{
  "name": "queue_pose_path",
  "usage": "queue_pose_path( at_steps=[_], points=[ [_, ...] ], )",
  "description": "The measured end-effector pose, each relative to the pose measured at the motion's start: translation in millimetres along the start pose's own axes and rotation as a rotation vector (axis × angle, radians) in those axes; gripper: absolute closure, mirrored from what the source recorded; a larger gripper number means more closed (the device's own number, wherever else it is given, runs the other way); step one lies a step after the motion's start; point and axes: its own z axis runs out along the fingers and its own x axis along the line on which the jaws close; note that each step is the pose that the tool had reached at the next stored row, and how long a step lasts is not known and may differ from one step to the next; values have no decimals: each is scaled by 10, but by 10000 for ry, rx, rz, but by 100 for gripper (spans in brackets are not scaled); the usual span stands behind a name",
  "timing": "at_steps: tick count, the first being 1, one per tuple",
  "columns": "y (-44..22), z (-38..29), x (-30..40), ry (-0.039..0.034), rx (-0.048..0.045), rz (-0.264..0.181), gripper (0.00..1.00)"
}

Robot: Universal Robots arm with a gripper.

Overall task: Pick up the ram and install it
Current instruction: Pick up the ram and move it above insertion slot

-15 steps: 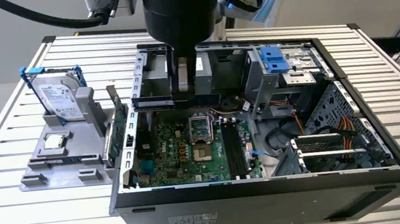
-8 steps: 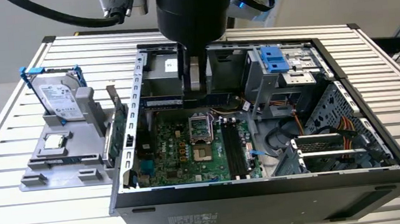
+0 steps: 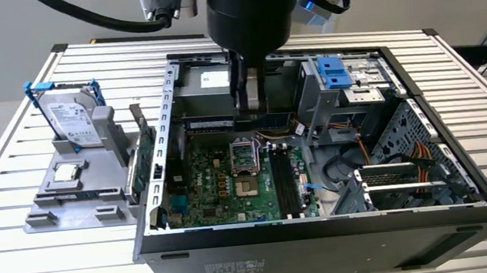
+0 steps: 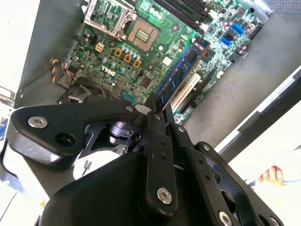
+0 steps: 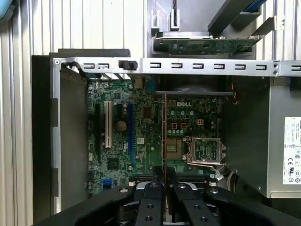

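The gripper (image 4: 159, 110) is clamped on the ram (image 4: 184, 68), whose length juts past its fingertips above the motherboard (image 4: 117, 52).

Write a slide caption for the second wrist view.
The hand holds the ram over the bare motherboard.

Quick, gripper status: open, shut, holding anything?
Gripper: closed on the ram, held above the motherboard.
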Motion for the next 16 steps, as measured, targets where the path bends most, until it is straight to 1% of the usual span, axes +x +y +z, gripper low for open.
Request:
queue_pose_path(
  at_steps=[8,16],
  points=[
    [-123,-4,-2,0,-5,-1,100],
    [-220,-7,-3,1,-6,-1,100]
  ],
)
